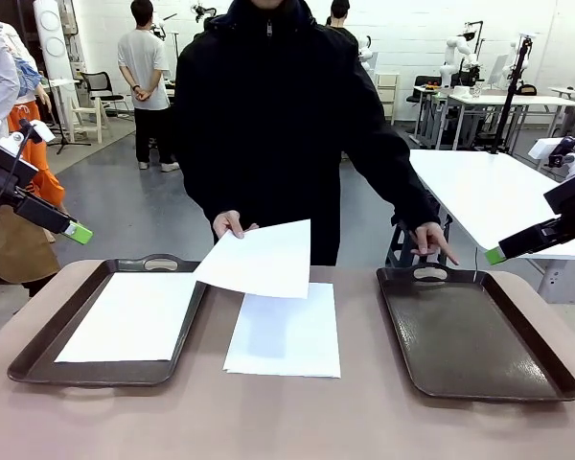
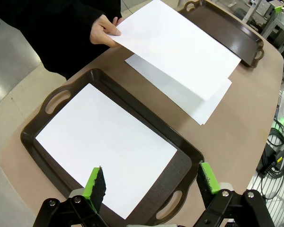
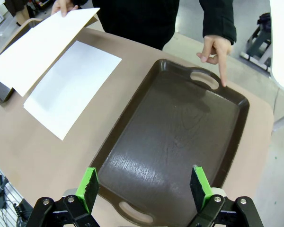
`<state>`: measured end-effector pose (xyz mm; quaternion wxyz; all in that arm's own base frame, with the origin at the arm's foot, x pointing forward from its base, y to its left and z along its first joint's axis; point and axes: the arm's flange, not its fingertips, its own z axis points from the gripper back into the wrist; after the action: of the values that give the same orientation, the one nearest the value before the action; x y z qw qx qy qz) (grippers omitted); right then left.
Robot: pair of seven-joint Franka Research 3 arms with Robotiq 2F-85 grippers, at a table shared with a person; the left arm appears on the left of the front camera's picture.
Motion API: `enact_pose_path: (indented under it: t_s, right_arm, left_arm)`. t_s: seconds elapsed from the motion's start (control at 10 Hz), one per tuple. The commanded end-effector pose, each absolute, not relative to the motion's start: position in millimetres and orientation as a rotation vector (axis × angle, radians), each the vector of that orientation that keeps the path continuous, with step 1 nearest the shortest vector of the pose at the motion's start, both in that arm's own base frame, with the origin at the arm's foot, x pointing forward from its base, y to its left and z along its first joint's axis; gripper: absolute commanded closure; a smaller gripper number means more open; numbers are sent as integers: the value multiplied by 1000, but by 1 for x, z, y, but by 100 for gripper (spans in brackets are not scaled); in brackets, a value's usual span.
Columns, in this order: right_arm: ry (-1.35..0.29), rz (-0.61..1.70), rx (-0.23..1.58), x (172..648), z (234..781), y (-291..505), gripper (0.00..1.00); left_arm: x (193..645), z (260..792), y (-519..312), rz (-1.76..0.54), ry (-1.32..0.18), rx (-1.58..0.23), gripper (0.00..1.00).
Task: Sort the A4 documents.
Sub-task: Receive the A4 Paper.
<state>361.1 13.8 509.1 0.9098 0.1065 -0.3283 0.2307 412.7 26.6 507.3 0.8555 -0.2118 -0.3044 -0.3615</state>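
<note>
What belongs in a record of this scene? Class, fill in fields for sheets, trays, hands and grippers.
Left tray: holds one sheet, flat
Right tray: empty
Middle sheet: on the table between the trays
Lifted sheet: held by a hand, over the middle sheet
Other hand: points at right tray's far handle
Left gripper: open, aimed at left tray
Right gripper: open, aimed at right tray
</note>
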Motion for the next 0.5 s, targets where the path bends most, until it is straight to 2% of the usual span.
enact_pose_path:
  t_s: [0.0,0.4]
  right_arm:
    - [-674,477,234,362,507,14,0]
    - [-674,477,234,362,507,14,0]
  left_arm:
    - [411,507,27,-771,-639,-436,0]
    - [411,507,27,-771,-639,-436,0]
